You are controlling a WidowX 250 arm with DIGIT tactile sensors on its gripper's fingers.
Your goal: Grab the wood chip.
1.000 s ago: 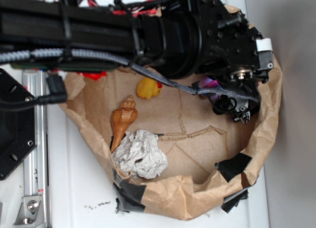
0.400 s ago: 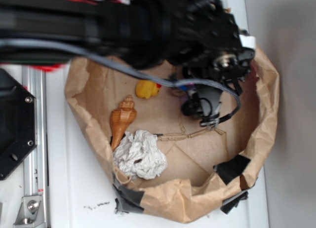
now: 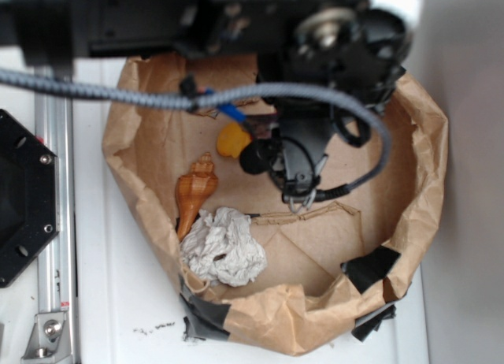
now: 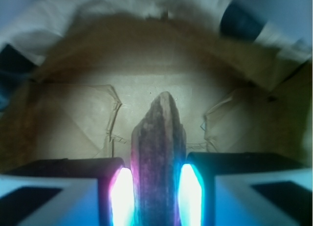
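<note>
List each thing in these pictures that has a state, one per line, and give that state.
gripper: shut on the wood chip.
wood chip: held between the fingers, tip pointing out ahead.
seashell: lying by the bag's wall.
crumpled paper: balled up, resting below the seashell.
paper bag: open, rim rolled down, patched with black tape.

Wood chip between the gripper's fingers, over the paper bag

The wood chip (image 4: 157,152) sits between the two fingers (image 4: 120,192) of the gripper (image 4: 156,196), above the bag (image 3: 409,214) floor. In the bag's left part a seashell (image 3: 195,192) lies just above a paper wad (image 3: 224,247), touching it.
</note>
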